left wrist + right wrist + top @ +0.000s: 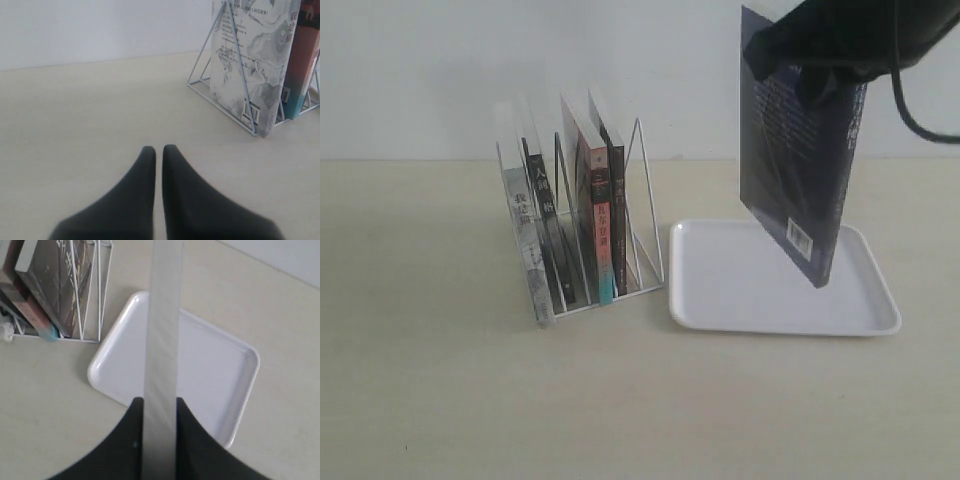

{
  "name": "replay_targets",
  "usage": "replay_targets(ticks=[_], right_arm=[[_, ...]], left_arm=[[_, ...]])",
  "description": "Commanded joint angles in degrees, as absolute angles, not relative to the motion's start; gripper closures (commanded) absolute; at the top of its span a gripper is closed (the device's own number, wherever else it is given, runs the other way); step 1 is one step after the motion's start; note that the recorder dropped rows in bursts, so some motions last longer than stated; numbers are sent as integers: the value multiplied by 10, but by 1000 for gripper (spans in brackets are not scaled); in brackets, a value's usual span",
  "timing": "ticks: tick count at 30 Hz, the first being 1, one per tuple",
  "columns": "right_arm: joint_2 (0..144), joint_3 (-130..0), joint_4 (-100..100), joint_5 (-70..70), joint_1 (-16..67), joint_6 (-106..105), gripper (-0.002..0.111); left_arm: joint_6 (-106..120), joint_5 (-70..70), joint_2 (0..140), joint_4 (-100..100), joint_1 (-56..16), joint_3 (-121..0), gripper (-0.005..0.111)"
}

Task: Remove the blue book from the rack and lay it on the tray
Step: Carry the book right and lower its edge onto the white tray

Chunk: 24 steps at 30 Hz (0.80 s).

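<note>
The blue book (800,160) hangs upright in the air over the white tray (720,290), its dark back cover with a barcode facing the exterior camera. My right gripper (820,70) is shut on its top edge. In the right wrist view the book's pale page edge (162,340) runs between the two black fingers (192,440), with the tray (220,370) below. The white wire rack (645,220) stands left of the tray, holding several other books. My left gripper (158,150) is shut and empty, low over the table beside the rack (200,75).
The rack holds a marbled grey book (250,65), black-spined books (545,230) and one with a pink-to-teal spine (603,240). A white wall rises behind the beige table (440,380).
</note>
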<state>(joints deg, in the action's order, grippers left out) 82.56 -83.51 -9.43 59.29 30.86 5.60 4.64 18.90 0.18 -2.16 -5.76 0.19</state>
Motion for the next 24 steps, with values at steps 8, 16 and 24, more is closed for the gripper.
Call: replay_targets(ticks=[8, 16, 24], right_arm=[[793, -733, -146, 404, 308, 145, 108], [818, -733, -421, 592, 308, 361, 108], [852, -741, -410, 562, 308, 344, 108]], left_arm=[[42, 180, 0, -21, -58, 0, 102], [42, 180, 0, -21, -58, 0, 102], [42, 180, 0, -21, -58, 0, 102]])
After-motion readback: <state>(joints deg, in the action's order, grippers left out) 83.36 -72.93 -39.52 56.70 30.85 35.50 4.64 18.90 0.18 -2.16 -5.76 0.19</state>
